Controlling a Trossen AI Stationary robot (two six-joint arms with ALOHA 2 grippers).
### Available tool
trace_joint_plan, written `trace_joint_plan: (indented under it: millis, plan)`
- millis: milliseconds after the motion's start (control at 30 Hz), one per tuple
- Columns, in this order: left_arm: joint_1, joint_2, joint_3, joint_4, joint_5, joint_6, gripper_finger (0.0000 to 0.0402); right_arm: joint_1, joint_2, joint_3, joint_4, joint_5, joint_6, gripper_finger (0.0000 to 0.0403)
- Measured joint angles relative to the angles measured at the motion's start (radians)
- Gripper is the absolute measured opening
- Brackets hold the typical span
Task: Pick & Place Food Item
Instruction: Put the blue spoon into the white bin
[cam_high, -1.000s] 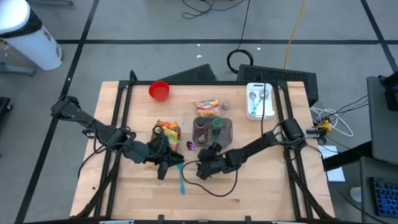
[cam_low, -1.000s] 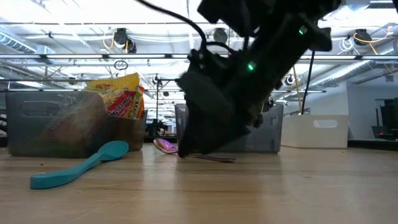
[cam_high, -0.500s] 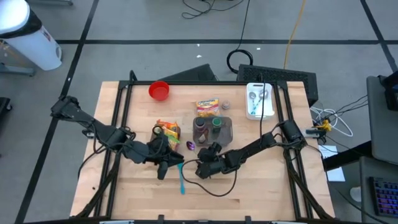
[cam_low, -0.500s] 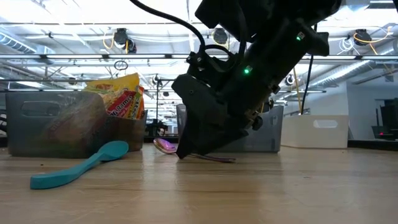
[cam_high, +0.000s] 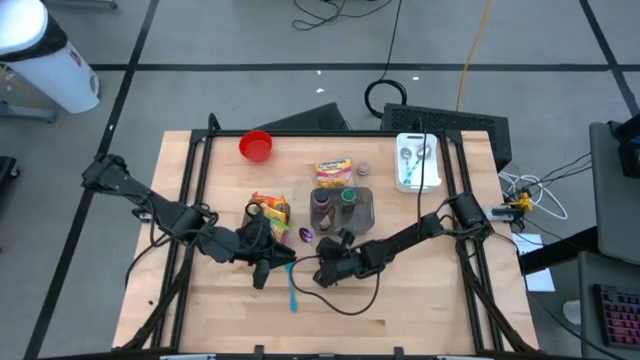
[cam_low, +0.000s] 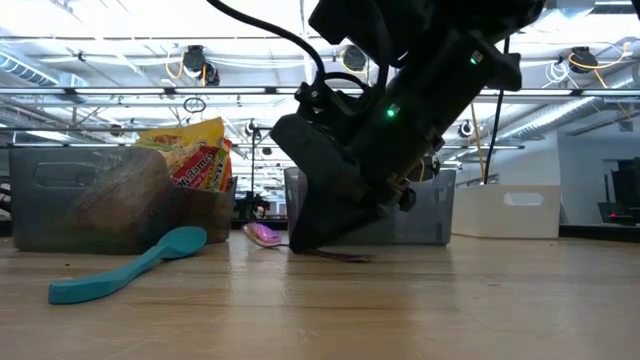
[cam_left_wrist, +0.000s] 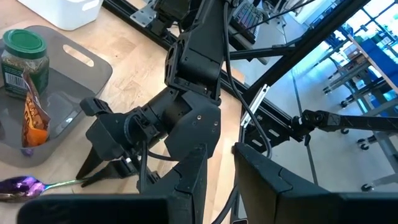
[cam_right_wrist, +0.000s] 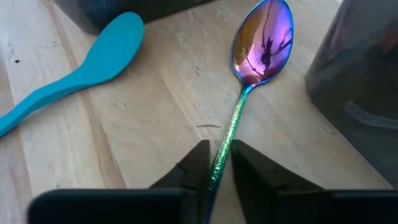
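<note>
An iridescent purple spoon (cam_right_wrist: 261, 43) lies on the wooden table in front of the grey tray of jars (cam_high: 342, 206). My right gripper (cam_right_wrist: 219, 152) slants down at its handle and is closing on it; it also shows in the low view (cam_low: 300, 245). Food items: a yellow-orange snack bag (cam_high: 270, 209) stands in a grey bin, and another packet (cam_high: 335, 172) lies behind the tray. My left gripper (cam_high: 262, 264) hovers above the table left of the spoon, its fingers (cam_left_wrist: 186, 183) slightly apart with nothing between them. My right gripper is closing around the spoon's thin handle (cam_right_wrist: 225, 140) with its two fingers, about halfway down from the bowl. The fingers come slanting down from the near right and lie roughly along the handle. The bowl (cam_low: 262, 235) points away from the gripper, low over the table.
A teal spoon (cam_high: 292, 288) lies just left of the gripper near the front. A red bowl (cam_high: 256, 146) sits at the far left, a white tray with utensils (cam_high: 416, 162) at the far right. The black frame rails (cam_high: 190, 200) border the table.
My right gripper has sunk a little onto the purple spoon, and its fingers have drawn closer together around the handle. The spoon's bowl has shifted slightly in the low view.
</note>
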Motion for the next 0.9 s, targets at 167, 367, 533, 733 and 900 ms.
trace_joint_plan:
  millis: [167, 367, 533, 733, 900]
  plan:
    - [0.000, 0.000, 0.000, -0.001, 0.006, 0.000, 0.0088, -0.002, 0.000, 0.000, 0.000, -0.031, 0.001, 0.0008]
    - [0.000, 0.000, 0.000, -0.013, 0.010, 0.000, 0.0088, -0.002, -0.022, -0.001, 0.000, -0.037, 0.008, 0.0005]
    - [0.000, 0.000, 0.000, -0.022, 0.011, 0.000, 0.0088, -0.003, -0.067, -0.005, -0.022, -0.063, -0.056, 0.0003]
    - [0.000, 0.000, 0.000, -0.024, 0.012, 0.000, 0.0088, -0.002, -0.121, -0.006, -0.025, -0.051, -0.081, 0.0002]
    - [0.000, 0.000, 0.000, -0.028, 0.013, 0.000, 0.0088, 0.008, -0.177, -0.006, -0.045, 0.007, -0.088, 0.0002]
